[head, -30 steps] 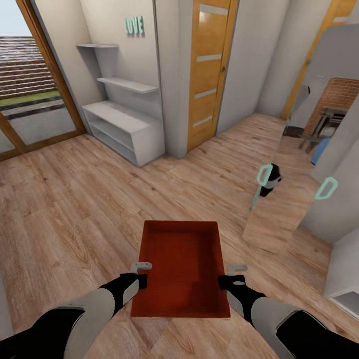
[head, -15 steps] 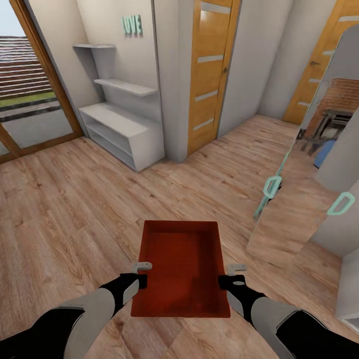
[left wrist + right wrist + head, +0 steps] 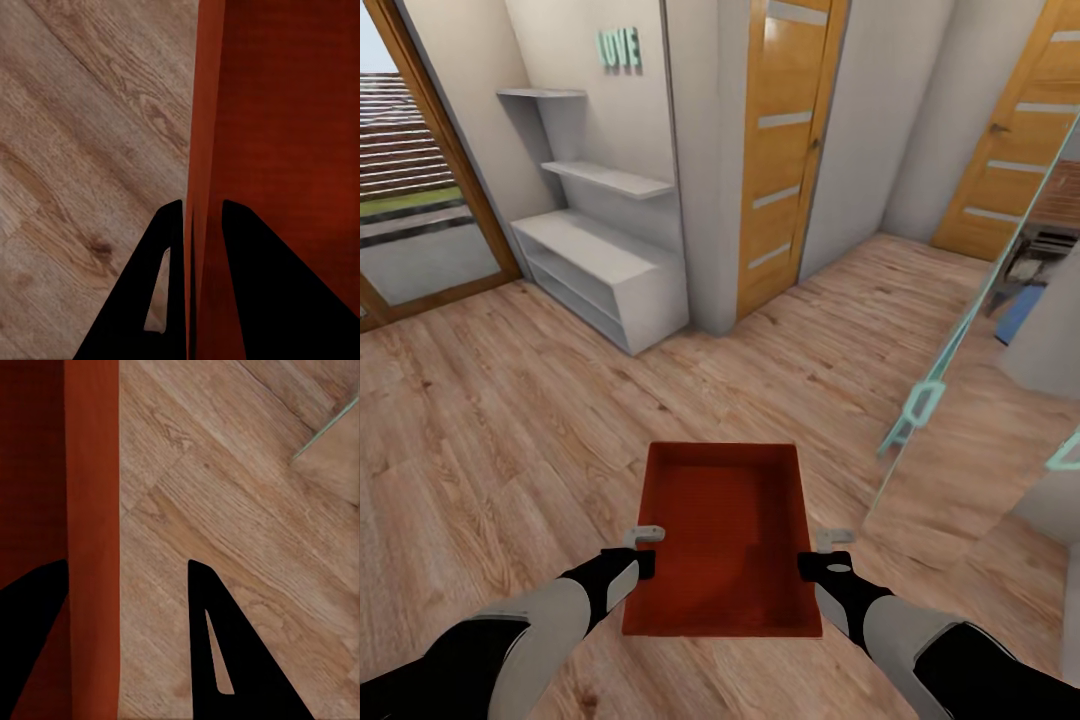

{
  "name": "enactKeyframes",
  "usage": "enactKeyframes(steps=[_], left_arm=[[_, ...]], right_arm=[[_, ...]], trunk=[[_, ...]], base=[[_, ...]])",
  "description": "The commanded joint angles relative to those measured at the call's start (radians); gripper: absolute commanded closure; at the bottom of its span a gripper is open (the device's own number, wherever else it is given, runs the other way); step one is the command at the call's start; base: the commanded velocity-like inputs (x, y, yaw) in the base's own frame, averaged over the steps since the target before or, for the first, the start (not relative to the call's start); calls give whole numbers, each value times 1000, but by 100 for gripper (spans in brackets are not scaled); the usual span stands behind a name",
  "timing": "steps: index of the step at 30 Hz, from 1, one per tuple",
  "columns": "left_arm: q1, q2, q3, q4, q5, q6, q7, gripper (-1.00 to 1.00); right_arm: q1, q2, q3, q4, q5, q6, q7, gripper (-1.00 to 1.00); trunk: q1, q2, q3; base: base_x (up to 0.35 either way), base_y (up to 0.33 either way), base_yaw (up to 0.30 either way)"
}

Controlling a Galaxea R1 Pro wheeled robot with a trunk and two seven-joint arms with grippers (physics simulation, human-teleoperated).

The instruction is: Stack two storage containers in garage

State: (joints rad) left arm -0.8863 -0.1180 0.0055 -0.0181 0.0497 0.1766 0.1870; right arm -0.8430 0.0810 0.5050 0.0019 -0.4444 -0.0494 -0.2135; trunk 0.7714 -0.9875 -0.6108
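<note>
One storage container (image 3: 722, 540) hangs level above the wood-plank floor (image 3: 510, 420), long axis pointing straight ahead from the robot, open side up. Since a second ago the doorway view has spread outward; the bin sits unchanged between the arms. Two grippers: left gripper (image 3: 650, 552) pinches its left wall, right gripper (image 3: 812, 553) straddles its right wall with fingers spread.
</note>
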Motion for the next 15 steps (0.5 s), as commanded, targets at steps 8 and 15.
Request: enactKeyframes(steps=[8, 15], left_arm=[[0, 0, -13, -2, 1, 6, 6, 100], [0, -1, -13, -2, 1, 6, 6, 100]], right_arm=[[-1, 0, 7, 1, -11, -4, -4, 100], [-1, 0, 6, 1, -11, -4, -4, 100]], trunk=[[1, 0, -1], [1, 0, -1]], base=[[322, 0, 0], [322, 0, 0]])
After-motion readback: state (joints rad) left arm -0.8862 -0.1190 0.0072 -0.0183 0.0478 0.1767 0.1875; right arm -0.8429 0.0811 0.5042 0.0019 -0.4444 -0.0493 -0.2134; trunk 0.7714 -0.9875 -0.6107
